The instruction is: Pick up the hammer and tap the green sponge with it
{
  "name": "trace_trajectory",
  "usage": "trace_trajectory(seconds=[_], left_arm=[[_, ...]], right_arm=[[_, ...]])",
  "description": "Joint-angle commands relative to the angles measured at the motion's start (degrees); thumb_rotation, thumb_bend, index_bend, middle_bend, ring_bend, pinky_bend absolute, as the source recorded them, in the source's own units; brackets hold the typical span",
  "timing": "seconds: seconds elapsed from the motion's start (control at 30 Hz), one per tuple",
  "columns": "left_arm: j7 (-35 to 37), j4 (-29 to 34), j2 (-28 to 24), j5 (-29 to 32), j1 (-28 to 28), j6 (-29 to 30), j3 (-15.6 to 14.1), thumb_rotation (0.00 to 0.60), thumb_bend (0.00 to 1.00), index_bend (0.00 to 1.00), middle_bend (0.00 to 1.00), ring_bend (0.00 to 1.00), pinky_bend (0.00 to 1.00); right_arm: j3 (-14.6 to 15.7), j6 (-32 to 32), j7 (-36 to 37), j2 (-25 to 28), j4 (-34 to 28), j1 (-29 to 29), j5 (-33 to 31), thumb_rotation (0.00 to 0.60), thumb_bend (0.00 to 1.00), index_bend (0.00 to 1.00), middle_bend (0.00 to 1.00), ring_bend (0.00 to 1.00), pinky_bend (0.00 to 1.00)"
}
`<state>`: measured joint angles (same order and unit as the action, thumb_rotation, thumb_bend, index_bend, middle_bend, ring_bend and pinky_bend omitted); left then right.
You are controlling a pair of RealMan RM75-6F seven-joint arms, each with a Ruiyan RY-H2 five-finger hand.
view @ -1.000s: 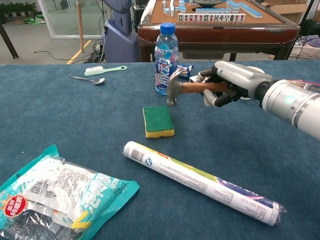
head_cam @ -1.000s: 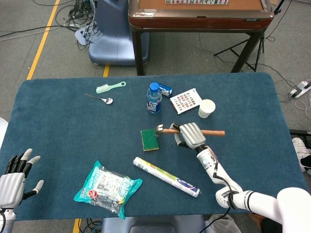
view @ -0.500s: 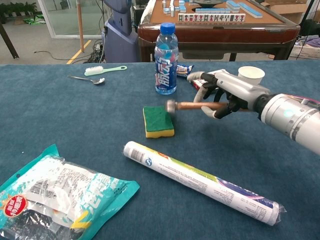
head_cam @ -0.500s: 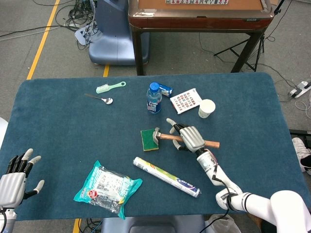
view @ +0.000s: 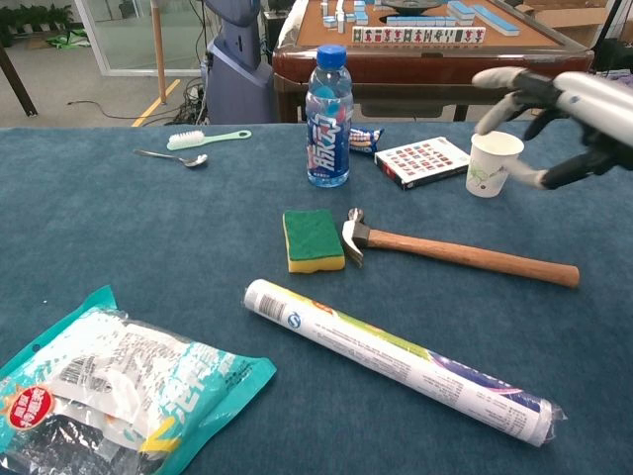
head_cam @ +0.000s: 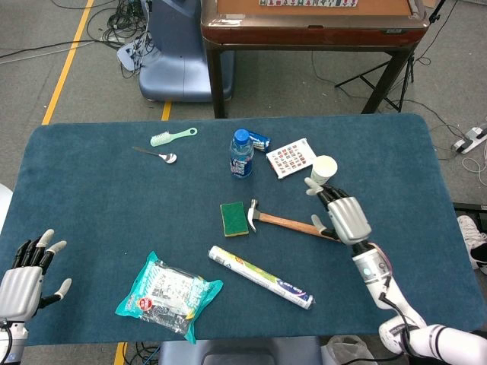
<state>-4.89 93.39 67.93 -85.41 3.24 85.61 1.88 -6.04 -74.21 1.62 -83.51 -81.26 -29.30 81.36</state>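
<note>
Hammer (view: 435, 248) lay flat on the blue table (head_cam: 114, 198), held by neither hand.

Its metal head sat just beside the right edge of the green sponge (view: 313, 239), apparently touching it; the wooden handle ran off to the right, away from the sponge. Right hand (head_cam: 344, 217) was raised above the handle's far end with fingers spread and nothing in them; in the chest view it hung near the paper cup (view: 493, 163). Left hand (head_cam: 23, 272) rested at the table's near left corner, fingers apart, empty. Rolled tube (view: 396, 358) lay in front of the sponge, snack bag (view: 109, 396) further left. Water bottle (view: 328, 114), card box (view: 423, 160), spoon (view: 173, 157) and brush (view: 208, 140) stood behind.
</note>
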Motion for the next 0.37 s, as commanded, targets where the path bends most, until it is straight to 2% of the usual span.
trace_trajectory(seconds=[0.03,0.2,0.37], left_arm=[[-0.24,0.09,0.18,0.17,0.23,-0.20,0.20,0.600,0.25,0.19,0.03,0.01,0.01],[-1.25,0.52,0.61,0.52,0.95,-0.99,0.55,0.600,0.25,0.19,0.03,0.01,0.01],[-1.82,0.73,0.98,0.48,1.44,-1.29,0.73,0.600,0.25,0.19,0.03,0.01,0.01]], right_arm=[[1.84,-4.86,-5.50,5.62,-5.61,5.16,-0.05,0.600,0.45,0.10,0.37,0.28,0.31],[3.77,-8.60,-8.39,10.89,-11.46,10.68,-1.76,0.600,0.45,0.15,0.40,0.33,0.32],[4.90,-11.46,-8.25,13.67,-13.90,14.94,-2.51,0.600,0.45,0.18,0.42,0.34,0.32]])
